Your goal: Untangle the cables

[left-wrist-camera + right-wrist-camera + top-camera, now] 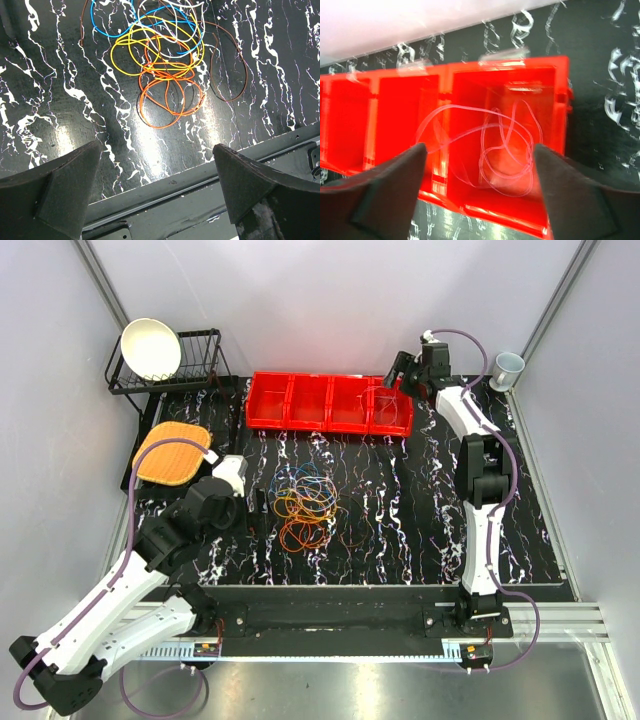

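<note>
While the coloured cables [305, 502] are being borne in a heap on the surface [420, 530], the left pincer [157, 147] is being held open near them, the right pincer [479, 147] open over a pale cable [495, 150] in the end compartment of the red bin [350, 120].

Top external: high behind the arm bases [478, 612], looking down over the whole tabletop [400, 530].
Left wrist: close, angled down at the cables [165, 65], the overhead's centre.
Right wrist: close above the red bins [510, 67], overhead's 1 o'clock.
</note>
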Robot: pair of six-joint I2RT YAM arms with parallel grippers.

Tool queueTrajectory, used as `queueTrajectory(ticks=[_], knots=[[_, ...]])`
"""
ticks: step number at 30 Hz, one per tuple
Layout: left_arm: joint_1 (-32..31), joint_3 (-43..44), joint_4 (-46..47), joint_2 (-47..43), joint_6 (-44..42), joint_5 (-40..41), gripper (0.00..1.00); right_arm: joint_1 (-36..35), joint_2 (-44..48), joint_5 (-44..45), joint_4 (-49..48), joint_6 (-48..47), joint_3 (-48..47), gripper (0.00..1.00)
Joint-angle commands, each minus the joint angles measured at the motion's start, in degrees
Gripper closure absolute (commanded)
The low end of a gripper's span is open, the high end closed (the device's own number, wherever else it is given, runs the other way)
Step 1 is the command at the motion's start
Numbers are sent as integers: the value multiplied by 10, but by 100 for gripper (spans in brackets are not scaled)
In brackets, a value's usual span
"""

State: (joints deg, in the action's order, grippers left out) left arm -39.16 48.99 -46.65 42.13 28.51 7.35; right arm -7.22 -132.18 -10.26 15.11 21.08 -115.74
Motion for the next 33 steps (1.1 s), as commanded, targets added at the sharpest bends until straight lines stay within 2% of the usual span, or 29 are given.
queueTrajectory(ticks=[1,12,17,23,24,28,30,31,32,33], knots=[[0,-3,23,-4,-5,2,1,6,67,25,-3,4,10,0],[0,-4,23,-11,-2,6,1,4,129,-22,6,30,39,0],[0,-4,23,-14,-1,10,1,-23,150,4,22,16,82,0],[0,-1,17,-17,1,20,1,-104,216,100,69,-8,140,0],[0,-1,16,-25,4,23,1,-118,239,149,76,-12,151,0],[-2,-5,16,-50,11,35,1,-173,293,247,88,-18,219,0],[-2,-4,12,-65,15,41,1,-172,318,255,80,3,244,0],[-2,-4,12,-71,15,42,1,-166,321,253,82,42,261,0],[-2,-5,13,-77,15,42,1,-157,322,227,91,60,267,0],[-2,-5,14,-85,16,43,1,-135,322,164,98,82,273,0]])
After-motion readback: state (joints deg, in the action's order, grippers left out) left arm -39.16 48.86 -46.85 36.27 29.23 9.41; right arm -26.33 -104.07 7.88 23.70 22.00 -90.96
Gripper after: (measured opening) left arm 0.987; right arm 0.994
